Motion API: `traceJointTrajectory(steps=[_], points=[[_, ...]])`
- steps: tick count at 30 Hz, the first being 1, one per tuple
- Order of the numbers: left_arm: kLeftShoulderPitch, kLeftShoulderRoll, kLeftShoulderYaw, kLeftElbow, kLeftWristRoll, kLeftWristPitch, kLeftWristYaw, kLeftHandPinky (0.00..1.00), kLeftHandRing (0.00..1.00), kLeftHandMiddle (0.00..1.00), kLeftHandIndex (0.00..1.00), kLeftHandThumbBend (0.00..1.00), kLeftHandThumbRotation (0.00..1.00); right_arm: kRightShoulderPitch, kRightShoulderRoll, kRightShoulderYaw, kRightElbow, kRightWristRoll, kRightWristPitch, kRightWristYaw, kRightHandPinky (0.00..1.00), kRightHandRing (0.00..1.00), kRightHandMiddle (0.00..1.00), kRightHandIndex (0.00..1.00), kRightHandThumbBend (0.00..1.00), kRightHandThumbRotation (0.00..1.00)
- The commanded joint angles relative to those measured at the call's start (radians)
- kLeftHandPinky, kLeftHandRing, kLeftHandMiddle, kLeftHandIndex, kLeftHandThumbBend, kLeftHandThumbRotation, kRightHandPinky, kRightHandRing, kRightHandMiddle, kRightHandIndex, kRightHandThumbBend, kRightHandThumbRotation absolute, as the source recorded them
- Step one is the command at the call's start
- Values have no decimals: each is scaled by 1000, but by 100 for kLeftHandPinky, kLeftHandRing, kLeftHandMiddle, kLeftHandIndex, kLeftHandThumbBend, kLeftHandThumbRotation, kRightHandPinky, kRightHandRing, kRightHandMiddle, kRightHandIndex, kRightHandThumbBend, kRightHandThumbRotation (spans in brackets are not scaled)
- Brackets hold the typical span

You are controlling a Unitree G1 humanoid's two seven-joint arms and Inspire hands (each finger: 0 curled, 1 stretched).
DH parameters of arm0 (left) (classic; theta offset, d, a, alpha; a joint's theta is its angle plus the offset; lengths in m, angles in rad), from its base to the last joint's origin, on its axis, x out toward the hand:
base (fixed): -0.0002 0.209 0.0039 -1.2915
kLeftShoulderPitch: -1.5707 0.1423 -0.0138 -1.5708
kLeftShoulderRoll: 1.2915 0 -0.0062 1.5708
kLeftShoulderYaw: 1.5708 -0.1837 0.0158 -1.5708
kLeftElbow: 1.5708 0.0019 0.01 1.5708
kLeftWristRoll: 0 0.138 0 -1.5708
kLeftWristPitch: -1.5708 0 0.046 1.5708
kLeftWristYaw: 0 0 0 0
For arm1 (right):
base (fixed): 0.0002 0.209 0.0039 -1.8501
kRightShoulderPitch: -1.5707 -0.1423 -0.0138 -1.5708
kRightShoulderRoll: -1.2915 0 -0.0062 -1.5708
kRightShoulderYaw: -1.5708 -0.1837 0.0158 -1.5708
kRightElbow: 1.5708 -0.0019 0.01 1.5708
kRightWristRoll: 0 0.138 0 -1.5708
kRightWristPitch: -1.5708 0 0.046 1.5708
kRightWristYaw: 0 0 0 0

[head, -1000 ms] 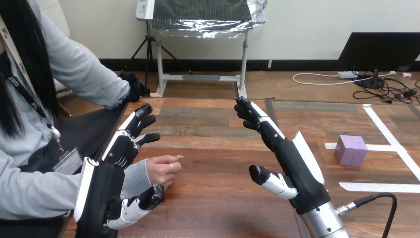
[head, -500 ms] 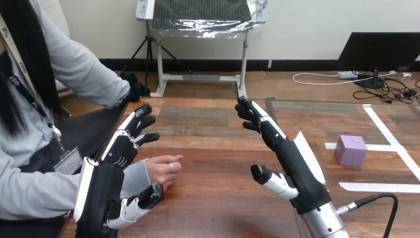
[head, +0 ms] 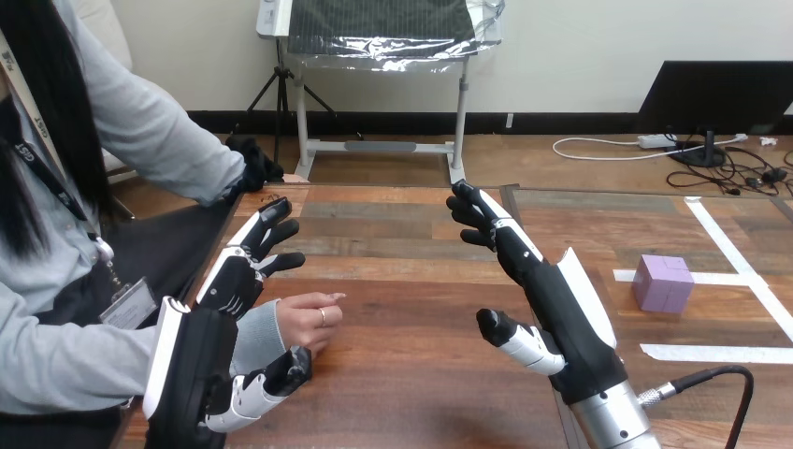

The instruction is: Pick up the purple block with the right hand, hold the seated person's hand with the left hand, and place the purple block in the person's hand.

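Just right of the robot's right hand [head: 559,313], in the head view, the purple block [head: 662,282] sits on the wooden table [head: 402,281], apart from the hand, with a stretch of bare wood between the two. The block hides part of a strip of white tape [head: 720,278] running sideways. A second strip [head: 715,353] lies nearer the robot, and a long diagonal strip [head: 734,254] passes the block's right side. The right hand is raised on edge, fingers straight and pointing away from the robot, thumb spread toward the left, holding nothing. At the table's left side, the left hand [head: 206,355] likewise has its fingers [head: 266,234] straight and its thumb [head: 271,374] spread. The person's hand [head: 304,323], loosely curled on the wood at the end of a grey sleeve [head: 252,337], lies in the gap between that thumb and those fingers. The thumb tip is just beside its heel, and whether they touch cannot be told.
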Motion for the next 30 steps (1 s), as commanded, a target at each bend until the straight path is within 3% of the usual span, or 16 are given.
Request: traceJointTrajectory(steps=[1, 19, 30], points=[[-56, 1, 3, 0, 3, -3, 10, 76, 87, 91, 88, 100, 78, -47, -7, -26, -1, 5, -26, -14, 86, 90, 91, 94, 97, 96], [-57, -6, 6, -1, 21, 0, 25, 76, 87, 90, 88, 100, 78, -62, -36, -46, -13, -40, 6, -69, 82, 88, 91, 92, 96, 98], [-63, -9, 6, 13, 29, -9, 34, 76, 87, 90, 88, 100, 79, -103, -87, -71, -29, -99, 38, -129, 77, 85, 88, 89, 94, 95]])
